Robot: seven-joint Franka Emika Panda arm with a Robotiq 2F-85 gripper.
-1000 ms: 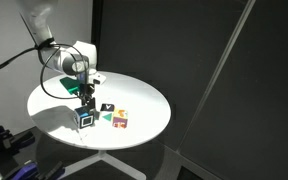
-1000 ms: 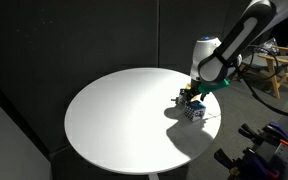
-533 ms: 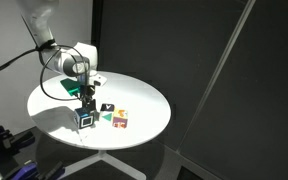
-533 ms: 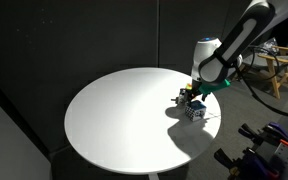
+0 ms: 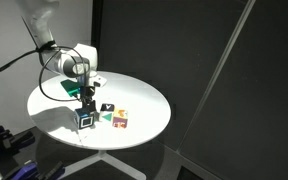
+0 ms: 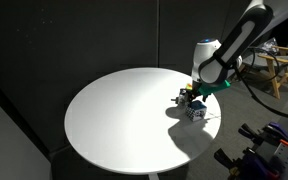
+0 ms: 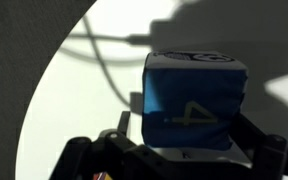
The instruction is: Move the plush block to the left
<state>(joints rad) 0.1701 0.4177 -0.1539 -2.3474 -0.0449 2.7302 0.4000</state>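
Note:
The plush block (image 5: 86,120) has a bright blue top and white sides with dark marks. It sits on the round white table (image 5: 144,98), near its edge, and also shows in the other exterior view (image 6: 194,112). My gripper (image 5: 86,106) reaches straight down onto it (image 6: 192,100). In the wrist view the block's blue face (image 7: 194,95) is between my two dark fingers (image 7: 187,137), which stand open at its left and right sides.
A red-yellow block (image 5: 121,120) and a small black-and-white block with a green triangle on its side lie just beside the plush block. A green part is fixed to the arm near the gripper. Dark curtains surround the table (image 6: 114,125).

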